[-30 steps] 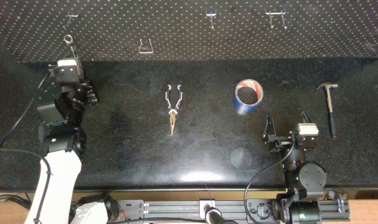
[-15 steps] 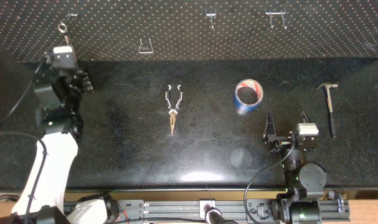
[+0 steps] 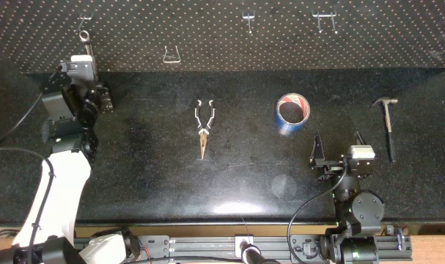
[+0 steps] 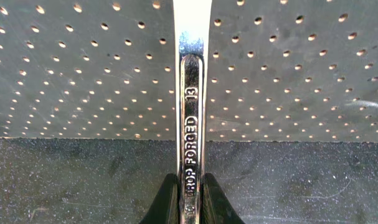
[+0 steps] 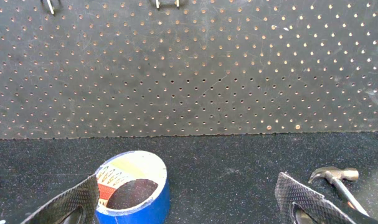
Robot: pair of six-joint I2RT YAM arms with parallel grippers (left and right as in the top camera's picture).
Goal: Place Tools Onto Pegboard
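**Wrench held up at the pegboard**

A dark pegboard [image 3: 207, 29] stands behind the black tabletop [image 3: 149, 169]. My left claw [image 4: 190, 194] is clamped on the wrench [image 4: 190, 112], which stands upright against the board's left end. Its ring end sits just below a hook [image 3: 83, 19]; I cannot tell if they touch. My right claw [image 3: 336, 147] hovers well above the tabletop with its fingers apart, near the tape roll [image 3: 292, 111]. The pliers [image 3: 203, 126] lie mid-tabletop and the hammer [image 3: 388, 125] lies at the right.
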